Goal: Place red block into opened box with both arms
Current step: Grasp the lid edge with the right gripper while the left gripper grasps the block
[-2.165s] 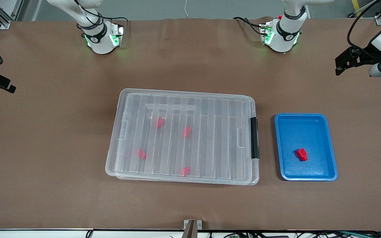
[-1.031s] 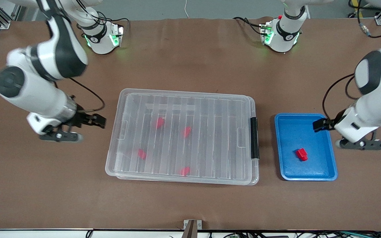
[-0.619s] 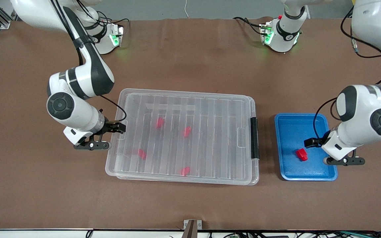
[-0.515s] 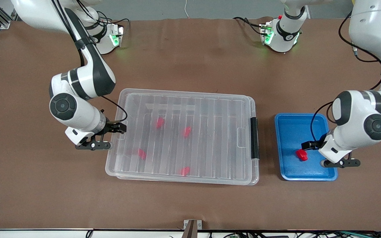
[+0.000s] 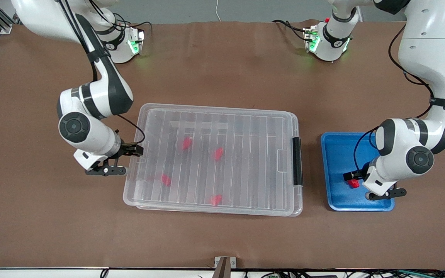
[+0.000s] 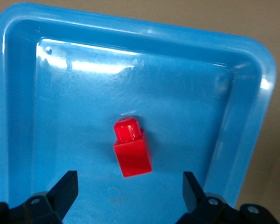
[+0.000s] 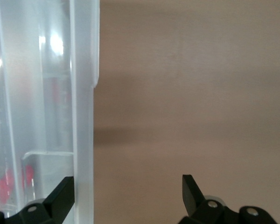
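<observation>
My main worry is the box (image 5: 213,158): its lid (image 5: 222,127) is on and the black latch (image 5: 297,161) at the short end facing the tray (image 5: 336,144) looks closed, so the block (image 5: 354,183) has nowhere to go until that is dealt with. If I lift the block first, I judge the left arm will just hang waiting with it. The second risk is the pick itself. The block is tiny and stepped, and in the left wrist view it lies slightly skewed to the fingers, so closing could twist it or squirt it across the smooth tray floor. Four other red pieces (image 5: 186,143) already lie in the box; I must not confuse them with this one.

The left gripper (image 6: 128,192) is over the tray, low, fingers spread wide with nothing between them yet. The block (image 6: 131,148) sits on the tray floor toward the tray's front edge, roughly centred in the gap but just ahead of the fingertips (image 6: 67,183), touching neither.

The right gripper (image 5: 131,150) is at the box's short edge toward the right arm's end of the table, fingers spread. In its wrist view one finger (image 7: 65,189) overlaps the clear rim (image 7: 82,116) and the other (image 7: 190,186) is over bare table, so it looks to straddle the rim without gripping.
</observation>
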`<state>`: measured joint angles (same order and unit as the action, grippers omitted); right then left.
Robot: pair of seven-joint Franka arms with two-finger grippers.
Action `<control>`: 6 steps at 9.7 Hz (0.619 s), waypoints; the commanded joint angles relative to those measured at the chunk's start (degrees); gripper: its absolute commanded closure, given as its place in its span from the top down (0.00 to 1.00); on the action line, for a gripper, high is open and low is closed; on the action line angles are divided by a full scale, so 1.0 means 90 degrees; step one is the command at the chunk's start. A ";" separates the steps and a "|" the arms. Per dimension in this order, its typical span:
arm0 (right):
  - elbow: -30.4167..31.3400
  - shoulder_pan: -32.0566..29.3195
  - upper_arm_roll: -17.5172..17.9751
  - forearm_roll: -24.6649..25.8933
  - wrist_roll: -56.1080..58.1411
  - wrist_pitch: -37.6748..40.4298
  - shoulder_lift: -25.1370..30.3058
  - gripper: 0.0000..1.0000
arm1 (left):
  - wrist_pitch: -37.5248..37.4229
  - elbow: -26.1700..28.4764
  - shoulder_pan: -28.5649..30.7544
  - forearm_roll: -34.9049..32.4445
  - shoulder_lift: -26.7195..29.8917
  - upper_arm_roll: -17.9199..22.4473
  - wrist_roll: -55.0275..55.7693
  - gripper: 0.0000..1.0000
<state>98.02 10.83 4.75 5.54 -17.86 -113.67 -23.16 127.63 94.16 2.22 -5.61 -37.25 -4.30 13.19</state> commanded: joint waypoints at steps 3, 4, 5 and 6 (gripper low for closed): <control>0.0105 -0.0811 0.0038 0.0683 0.0584 0.0735 0.0278 1.00 | 0.0369 -0.0042 0.0066 -0.0060 -0.0470 -0.0021 0.0107 0.56; 0.0104 -0.1016 0.0029 0.0693 0.0858 0.0813 0.0288 1.00 | 0.0369 -0.0052 0.0047 -0.0040 -0.0490 -0.0021 0.0107 0.44; 0.0075 -0.1202 0.0029 0.0693 0.0967 0.0930 0.0288 1.00 | 0.0369 -0.0052 0.0047 -0.0040 -0.0509 -0.0021 0.0107 0.34; 0.0056 -0.1271 0.0029 0.0703 0.0997 0.0980 0.0288 1.00 | 0.0369 -0.0110 0.0047 -0.0040 -0.0529 -0.0021 0.0107 0.22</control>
<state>97.92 0.66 4.25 10.45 -9.55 -106.00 -21.81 130.03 94.09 2.78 -5.61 -39.89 -4.51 13.34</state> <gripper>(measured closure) 0.000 0.643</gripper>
